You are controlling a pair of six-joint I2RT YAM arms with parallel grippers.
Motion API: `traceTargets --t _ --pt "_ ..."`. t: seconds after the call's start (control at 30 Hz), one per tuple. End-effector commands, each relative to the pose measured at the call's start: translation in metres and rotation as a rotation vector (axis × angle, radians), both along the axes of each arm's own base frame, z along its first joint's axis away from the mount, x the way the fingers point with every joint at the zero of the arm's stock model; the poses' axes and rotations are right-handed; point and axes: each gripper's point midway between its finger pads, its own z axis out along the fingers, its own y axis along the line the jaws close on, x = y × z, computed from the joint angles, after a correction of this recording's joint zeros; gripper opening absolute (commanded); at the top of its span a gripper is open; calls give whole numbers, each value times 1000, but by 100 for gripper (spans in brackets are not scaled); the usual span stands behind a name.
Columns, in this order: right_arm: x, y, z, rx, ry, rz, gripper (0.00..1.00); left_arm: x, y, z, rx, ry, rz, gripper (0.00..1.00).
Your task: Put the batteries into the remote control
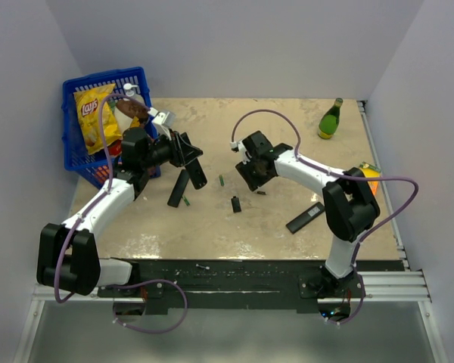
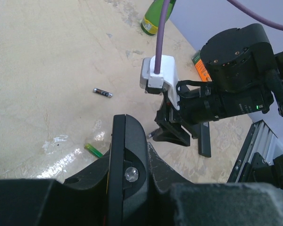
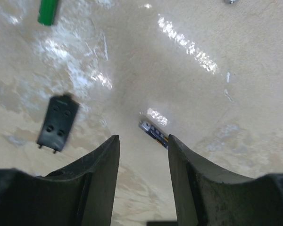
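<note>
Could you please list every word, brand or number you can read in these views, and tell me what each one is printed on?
"Lay's": on the yellow chip bag in the blue basket.
Print on the dark battery: too blurred to read.
Label on the green bottle: too small to read.
Print on the orange packet: too blurred to read.
On the remote control: nothing readable.

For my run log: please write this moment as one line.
left gripper: shut on remote | right gripper: open over battery | back cover: on table
</note>
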Motion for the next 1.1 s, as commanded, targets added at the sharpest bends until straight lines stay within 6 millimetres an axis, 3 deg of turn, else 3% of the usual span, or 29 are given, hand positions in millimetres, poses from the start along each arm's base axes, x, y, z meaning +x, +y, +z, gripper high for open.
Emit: traceTargets --t 0.0,0.27,0.63,1.07 --pt "-7 -26 13 -166 -12 190 48 -1 -4 35 -24 -109 -25 0" --pt "6 -28 3 -250 -18 310 43 -2 -5 35 -25 -108 -27 0" --pt "-2 -12 -24 -219 99 462 31 -2 -4 36 -24 -113 -27 0" --pt "-3 -15 -46 -247 150 460 30 -2 -5 36 -27 -111 -33 0"
